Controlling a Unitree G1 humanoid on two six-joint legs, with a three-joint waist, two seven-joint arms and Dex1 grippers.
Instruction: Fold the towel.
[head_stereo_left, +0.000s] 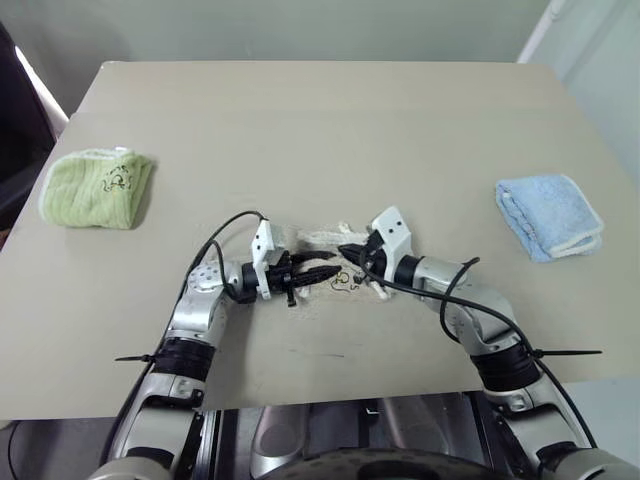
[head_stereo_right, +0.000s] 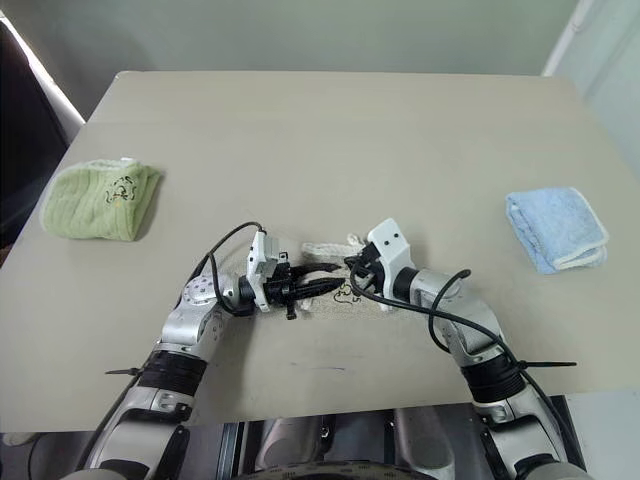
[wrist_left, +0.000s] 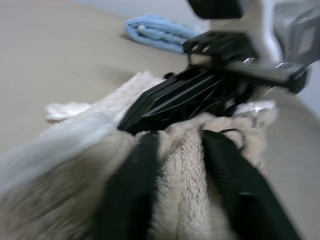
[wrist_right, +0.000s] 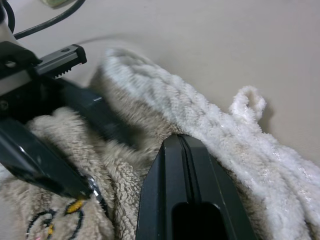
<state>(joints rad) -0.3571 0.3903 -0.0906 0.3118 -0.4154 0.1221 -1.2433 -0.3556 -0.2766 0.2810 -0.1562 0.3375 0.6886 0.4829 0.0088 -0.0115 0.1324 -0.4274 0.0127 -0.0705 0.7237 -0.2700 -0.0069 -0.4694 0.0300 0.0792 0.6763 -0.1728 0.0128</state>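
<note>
The left gripper is held level and pointed toward the robot's right, its two black fingers set apart with a ridge of beige pile gathered between them, but the fold of the towel is not yet pinched. The right gripper is angled slightly downward, forward and to the left, its fingers pressed flat together with no gap; in the right wrist view their tips are buried in the pile, and whether cloth is caught between them cannot be told. The two fingertips are brought almost nose to nose over the cloth. Both forearms are bent inward from the near edge of the table, the elbows kept wide.

The towel is bunched into a small heap at the near middle of the table, directly under both grippers, with its white corded edging and a small loop turned outward. A green folded cloth is seen far to the left, and a blue folded cloth far to the right, both well apart from the towel.
</note>
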